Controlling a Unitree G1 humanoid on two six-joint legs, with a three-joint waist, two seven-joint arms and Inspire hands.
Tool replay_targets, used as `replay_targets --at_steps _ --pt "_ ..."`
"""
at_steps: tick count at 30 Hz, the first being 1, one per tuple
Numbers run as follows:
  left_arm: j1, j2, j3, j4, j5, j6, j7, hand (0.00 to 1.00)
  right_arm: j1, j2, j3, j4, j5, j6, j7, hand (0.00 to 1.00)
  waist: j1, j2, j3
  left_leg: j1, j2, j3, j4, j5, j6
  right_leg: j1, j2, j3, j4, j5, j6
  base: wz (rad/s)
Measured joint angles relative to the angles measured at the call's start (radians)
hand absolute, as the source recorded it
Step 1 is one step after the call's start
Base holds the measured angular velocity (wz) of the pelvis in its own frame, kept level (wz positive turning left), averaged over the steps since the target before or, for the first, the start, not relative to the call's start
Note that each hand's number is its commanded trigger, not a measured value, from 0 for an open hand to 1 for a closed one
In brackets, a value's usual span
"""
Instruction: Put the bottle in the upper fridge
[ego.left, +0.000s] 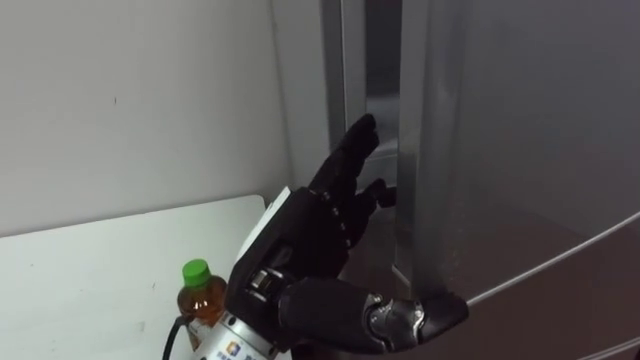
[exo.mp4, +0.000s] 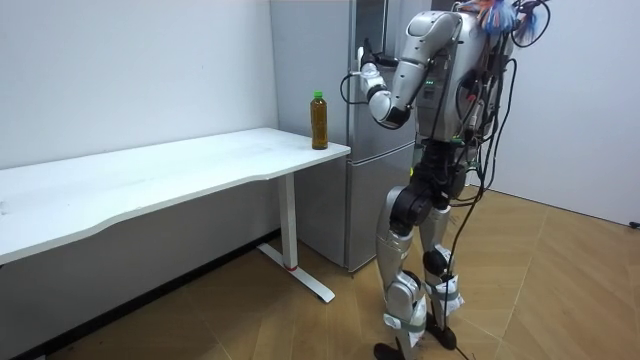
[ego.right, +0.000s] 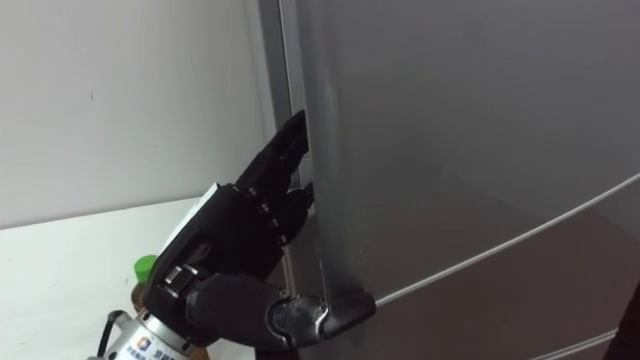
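the robot stood right up against the fridge (ego.left: 520, 150), left hand (ego.left: 320, 225) raised to the door's left edge. its fingers were stretched out with the tips poked into the seam, gripping nothing. the bottle (ego.left: 203, 295) sat upright on the table (ego.left: 80, 280) corner just left of the fridge. honestly the risk looked like those fingertips slipping off the smooth edge, since they barely hooked it. or the forearm could swing back from the fridge and knock the bottle over.
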Motion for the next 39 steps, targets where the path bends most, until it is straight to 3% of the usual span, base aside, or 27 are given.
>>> replay_targets --at_steps 19,29,34,39 --pt "0.000 0.025 -0.021 0.001 -0.020 -0.026 -0.013 0.00 0.005 -0.006 0.006 0.004 0.049 -0.001 -0.035 0.00 -0.002 0.011 0.0045 0.003 0.000 0.008 0.000 0.000 0.000 0.013 0.001 -0.001 -0.017 0.004 0.002 0.00" --pt "0.006 0.027 -0.021 0.001 -0.038 -0.029 -0.017 0.00 0.014 -0.011 0.006 0.004 0.083 -0.002 -0.034 0.00 -0.002 0.019 0.0033 0.003 0.002 0.028 -0.001 0.000 0.000 0.005 0.000 0.010 -0.016 0.004 0.003 -0.02" --pt "0.016 0.027 -0.023 0.001 -0.036 -0.047 -0.017 0.00 0.012 -0.016 0.011 -0.004 0.074 -0.005 -0.047 0.00 -0.002 0.032 -0.0023 0.000 0.005 0.052 -0.005 0.000 0.001 -0.007 0.002 0.026 -0.012 0.013 0.005 -0.09" --pt "0.016 0.024 -0.045 0.004 -0.038 -0.052 -0.017 0.00 0.000 -0.014 0.052 -0.006 0.040 -0.021 -0.083 0.00 0.000 0.029 -0.0002 0.002 0.005 0.058 -0.007 -0.002 0.006 -0.014 -0.001 0.030 0.002 0.015 0.006 -0.02"
